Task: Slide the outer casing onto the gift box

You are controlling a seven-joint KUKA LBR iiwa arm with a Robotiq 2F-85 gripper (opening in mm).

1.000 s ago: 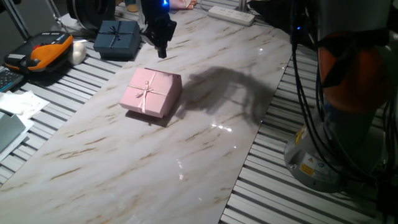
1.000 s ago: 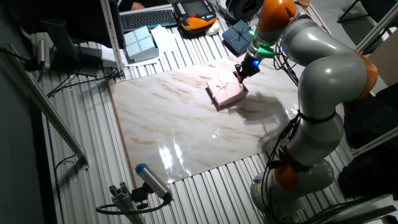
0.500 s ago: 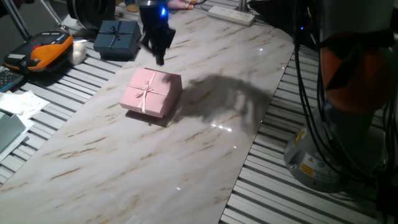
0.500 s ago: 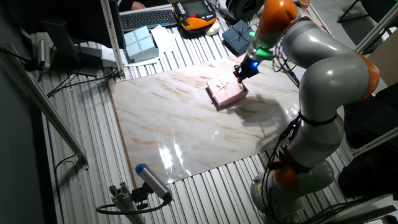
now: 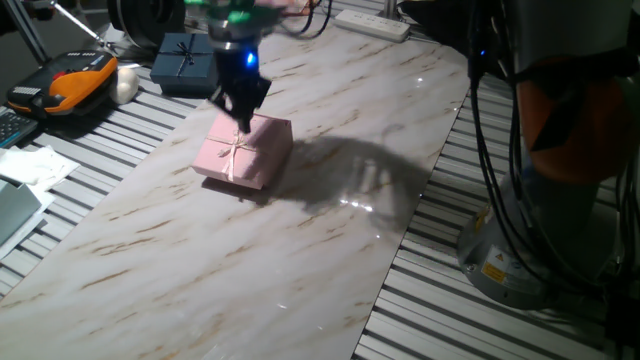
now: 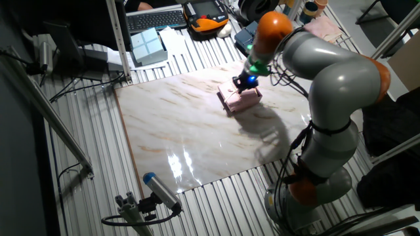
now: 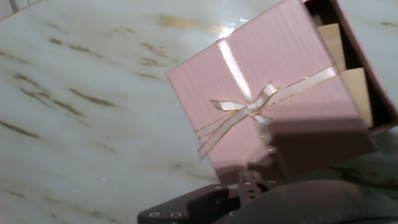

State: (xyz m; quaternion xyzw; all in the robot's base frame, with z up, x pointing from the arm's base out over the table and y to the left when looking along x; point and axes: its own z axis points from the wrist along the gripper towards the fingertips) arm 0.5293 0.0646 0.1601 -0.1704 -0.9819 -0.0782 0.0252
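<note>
Hand view shows the gift box (image 7: 261, 106) at about one o'clock from the gripper (image 7: 249, 186), bow up on the marble table (image 7: 81, 112); the claw is clenched.

Dim room overall. Gripper (image 5: 240, 112) motion-blurred in one fixed view, blue-green lamp glowing above it. Arm's broad soft shadow falls on the marble table (image 5: 330, 260) right of the gripper; glare patches further along. Hand view brighter, sharp; shadow darkens box (image 7: 267, 93) corner nearest gripper.
</note>
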